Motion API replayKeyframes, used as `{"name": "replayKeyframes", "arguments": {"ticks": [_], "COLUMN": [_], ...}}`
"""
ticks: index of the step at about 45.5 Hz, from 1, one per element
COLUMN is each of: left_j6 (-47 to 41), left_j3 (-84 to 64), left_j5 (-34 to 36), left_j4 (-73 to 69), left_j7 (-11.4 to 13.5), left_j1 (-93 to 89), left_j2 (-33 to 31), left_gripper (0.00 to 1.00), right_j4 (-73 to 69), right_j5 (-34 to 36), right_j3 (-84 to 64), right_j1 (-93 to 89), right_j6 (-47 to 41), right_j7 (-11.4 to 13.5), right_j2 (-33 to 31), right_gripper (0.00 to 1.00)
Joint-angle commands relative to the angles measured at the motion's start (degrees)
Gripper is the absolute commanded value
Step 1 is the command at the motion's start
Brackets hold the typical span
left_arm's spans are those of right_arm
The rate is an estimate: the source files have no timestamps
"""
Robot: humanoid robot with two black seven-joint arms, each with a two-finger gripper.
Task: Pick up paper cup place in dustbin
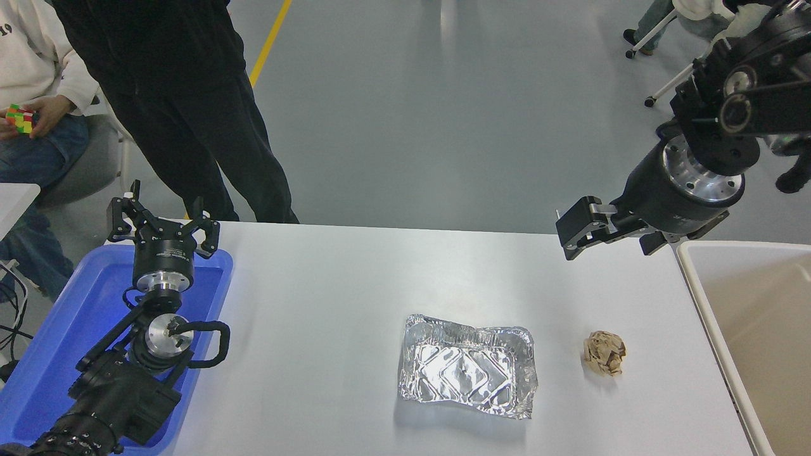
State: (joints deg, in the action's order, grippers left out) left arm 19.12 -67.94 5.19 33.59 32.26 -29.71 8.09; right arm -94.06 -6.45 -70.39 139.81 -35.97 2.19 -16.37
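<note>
At the far right corner of the white table (329, 297), the black right gripper (573, 234) hung in the air w/ nothing in it. Its fingers looked pressed close together, empty. The black left gripper (161, 221) sat parked over the blue plastic tray (57, 329) at the table's left edge, fingers spread wide.

The paper cup could not be seen anywhere, not on the table & not in a gripper. It may be down in the big cream plastic dustbin (700, 278) by the table's right edge, but the bin's inside was only partly in view.

A crinkled silver foil tray (467, 373) lay near the front edge, mid-table. A crumpled brown paper ball (605, 353) lay beside it, closer to the bin.

What could go wrong: w/ no cup to find, the arm might grab the paper ball instead, or bump the bin's rim since it hung so near.
</note>
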Motion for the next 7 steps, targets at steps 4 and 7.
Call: {"name": "replayKeyframes", "arguments": {"ticks": [4, 7], "left_j6": [0.0, 0.0], "left_j3": [0.0, 0.0], "left_j5": [0.0, 0.0], "left_j4": [0.0, 0.0], "left_j7": [0.0, 0.0], "left_j1": [0.0, 0.0], "left_j2": [0.0, 0.0], "left_gripper": [0.99, 0.99], "right_j4": [-0.3, -0.3], "right_j5": [0.1, 0.1], "right_j3": [-0.3, -0.4], "right_j1": [0.3, 0.3], "right_j6": [-2.2, -2.3], "right_j7": [-0.1, -0.1], "right_j2": [1.2, 1.2], "right_gripper": [1.00, 1.00]}}
